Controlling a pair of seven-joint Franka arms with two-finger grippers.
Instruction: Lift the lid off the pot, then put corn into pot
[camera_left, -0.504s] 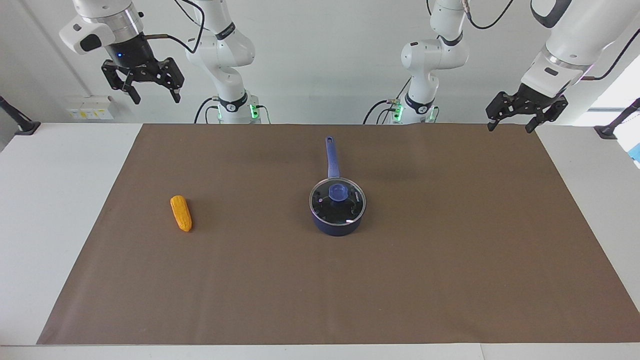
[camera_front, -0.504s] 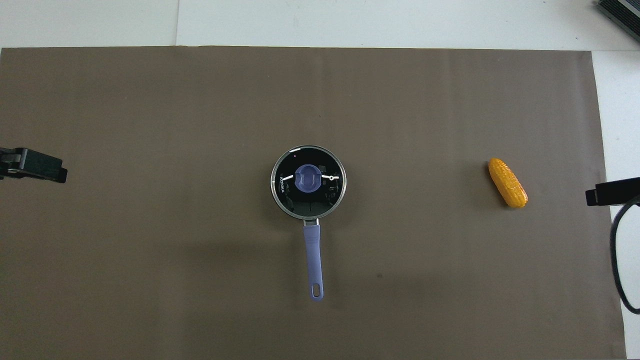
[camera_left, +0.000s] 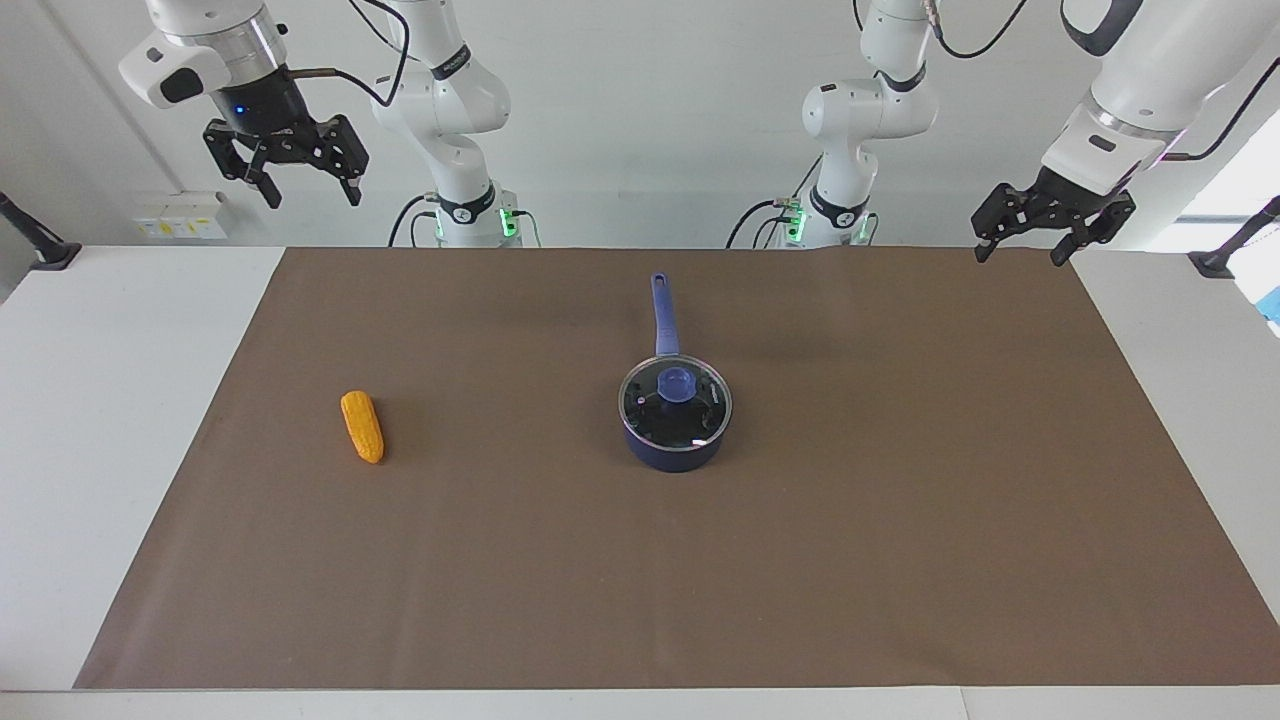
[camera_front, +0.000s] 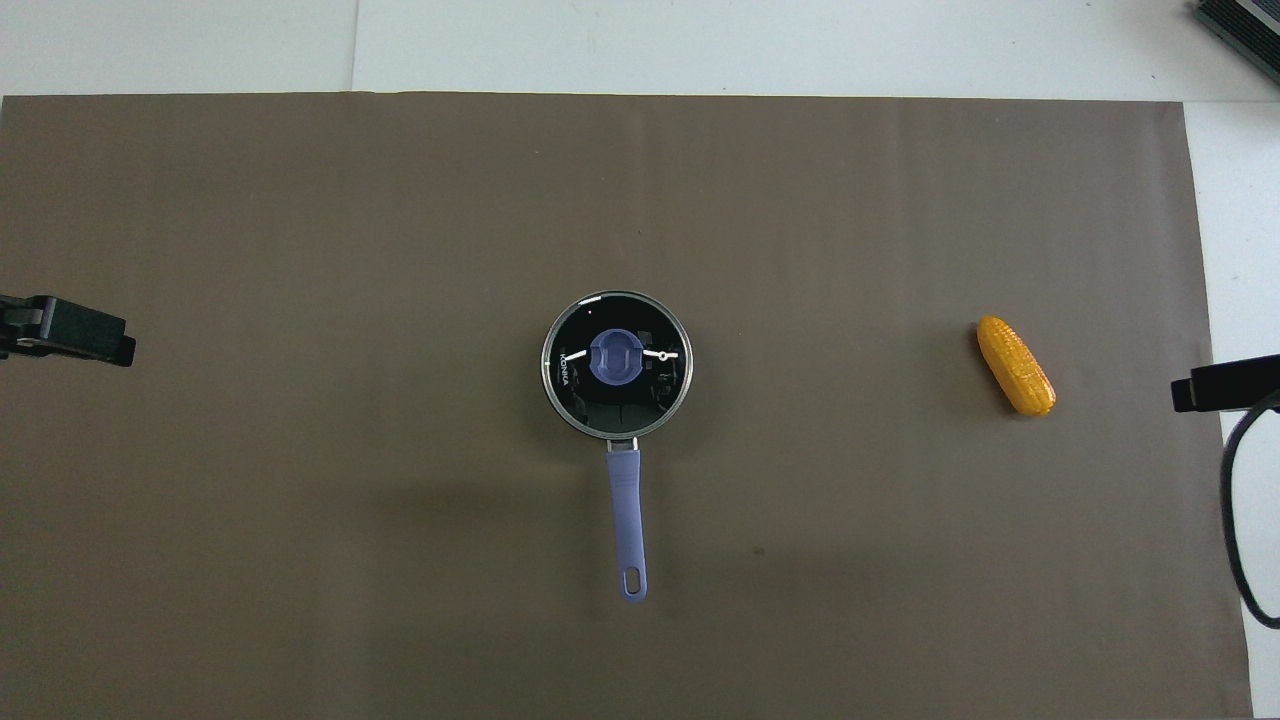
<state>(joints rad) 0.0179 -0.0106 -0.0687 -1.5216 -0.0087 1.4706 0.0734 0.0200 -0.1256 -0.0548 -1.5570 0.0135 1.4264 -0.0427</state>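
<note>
On glass lid (camera_front: 616, 365), "KONKA" lettering

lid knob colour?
Blue; the knob on the lid shows best in the overhead view.

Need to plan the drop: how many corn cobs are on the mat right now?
1. The corn lies on the brown mat toward the right arm's end of the table, well apart from the lidded pot. None appears hidden.
</note>
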